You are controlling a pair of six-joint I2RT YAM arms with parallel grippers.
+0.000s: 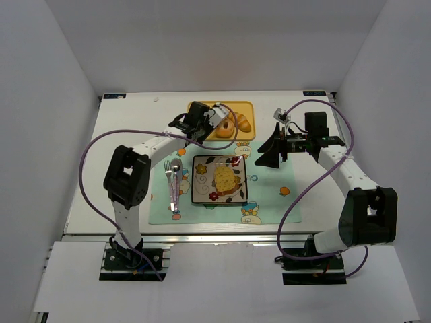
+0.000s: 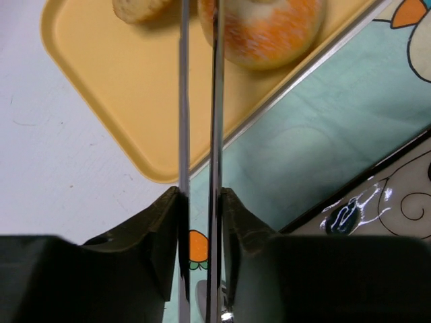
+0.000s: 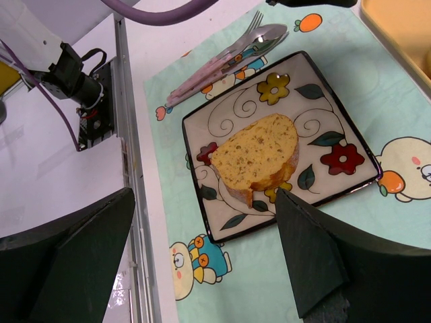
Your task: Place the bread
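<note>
One toasted bread slice [image 1: 225, 179] with a golden face lies on the square flowered plate [image 1: 202, 195]; it also shows in the right wrist view [image 3: 259, 156] on that plate [image 3: 337, 121]. The smaller slice is partly in view. My left gripper [image 1: 210, 119] is over the yellow tray [image 1: 232, 106] and is shut on thin metal tongs [image 2: 215, 101], whose blades reach towards a round doughnut [image 2: 269, 30]. In its own view the left gripper [image 2: 201, 198] hovers over the tray's corner [image 2: 121, 101]. My right gripper [image 1: 268, 151] is open and empty, to the right of the plate, level with its far edge.
A ridged croissant [image 1: 243, 122] lies on the tray beside the doughnut [image 1: 225, 128]. A fork and spoon [image 1: 175, 182] lie on the teal cartoon placemat [image 1: 269, 202] left of the plate. White walls enclose the table on three sides.
</note>
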